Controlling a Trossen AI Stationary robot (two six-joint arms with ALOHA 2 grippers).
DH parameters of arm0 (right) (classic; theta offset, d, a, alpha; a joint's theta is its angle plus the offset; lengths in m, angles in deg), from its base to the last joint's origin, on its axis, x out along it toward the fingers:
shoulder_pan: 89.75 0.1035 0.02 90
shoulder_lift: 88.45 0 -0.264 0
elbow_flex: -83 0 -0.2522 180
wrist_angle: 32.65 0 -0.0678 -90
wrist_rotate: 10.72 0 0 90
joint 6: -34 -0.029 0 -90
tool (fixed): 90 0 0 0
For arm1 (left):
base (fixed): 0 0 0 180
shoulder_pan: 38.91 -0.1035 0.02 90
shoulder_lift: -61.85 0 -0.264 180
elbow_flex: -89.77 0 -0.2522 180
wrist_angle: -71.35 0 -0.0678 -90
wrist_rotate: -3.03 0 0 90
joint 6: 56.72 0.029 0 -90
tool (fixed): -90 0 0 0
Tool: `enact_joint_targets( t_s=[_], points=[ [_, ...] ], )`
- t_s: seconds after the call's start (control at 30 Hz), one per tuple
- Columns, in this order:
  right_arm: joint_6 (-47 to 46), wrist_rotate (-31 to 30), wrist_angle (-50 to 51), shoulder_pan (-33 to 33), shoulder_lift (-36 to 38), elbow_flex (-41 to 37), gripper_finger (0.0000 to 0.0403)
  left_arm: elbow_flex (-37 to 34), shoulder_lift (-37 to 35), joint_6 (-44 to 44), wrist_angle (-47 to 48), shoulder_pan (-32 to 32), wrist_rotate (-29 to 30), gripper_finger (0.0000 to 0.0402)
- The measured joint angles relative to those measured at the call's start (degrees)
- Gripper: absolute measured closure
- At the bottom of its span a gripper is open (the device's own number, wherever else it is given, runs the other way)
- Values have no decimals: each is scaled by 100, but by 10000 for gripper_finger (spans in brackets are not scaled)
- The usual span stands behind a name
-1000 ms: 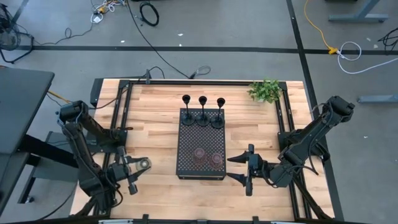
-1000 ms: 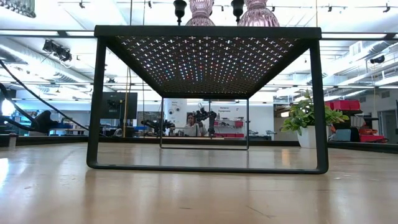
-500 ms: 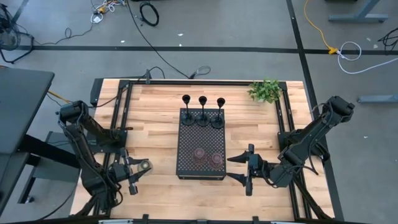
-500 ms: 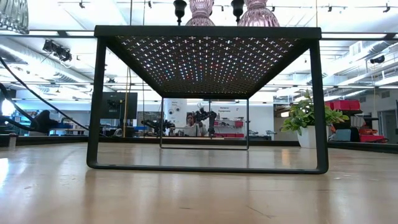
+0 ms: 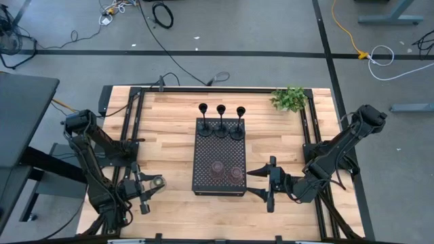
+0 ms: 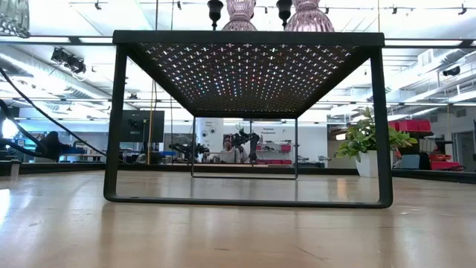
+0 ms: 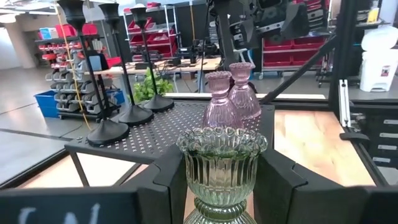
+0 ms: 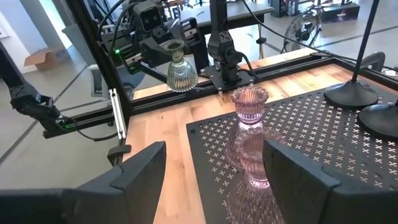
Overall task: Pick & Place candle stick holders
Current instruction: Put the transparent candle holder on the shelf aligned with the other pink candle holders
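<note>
My left gripper (image 5: 150,187) is shut on the olive-green ribbed glass holder (image 5: 157,181), left of the black perforated tray (image 5: 219,146). The holder also shows in the left wrist view (image 7: 221,158), the right wrist view (image 8: 180,71) and at the low view's top left (image 6: 13,16). Three slim black holders (image 5: 221,127) stand on the tray's far end. Two pinkish glass holders (image 5: 226,171) stand on its near end. My right gripper (image 5: 251,183) is open and empty beside the tray's near right corner. My left gripper pinches the green holder between its two fingers (image 7: 169,183), which lie on opposite sides of its ribbed cup (image 7: 202,180), below the scalloped rim. The fingers come level from the table's left side. The holder stands upright and is lifted clear of the table.
A small leafy plant (image 5: 289,99) stands at the table's far right corner. Black frame rails (image 5: 132,129) run along the table's left, right and far sides. Bare wood lies left and right of the tray (image 5: 169,135). A person shows far behind the table (image 6: 227,147).
My left gripper has sunk a little with the green holder, which stays upright and clear of the table.
</note>
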Motion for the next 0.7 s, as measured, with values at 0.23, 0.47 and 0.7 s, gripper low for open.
enact_joint_targets(
  t_s=[0.23,0.47,0.7],
  points=[
    [4,-2,-2,-27,0,0,140,0,15,157,-575,21,-32,263],
    [-2,57,-3,-105,0,0,140,4,321,2308,-2704,-299,-873,263],
    [-49,108,-2,-103,0,0,140,2,251,6346,-5439,-1290,-2460,263]
  ],
)
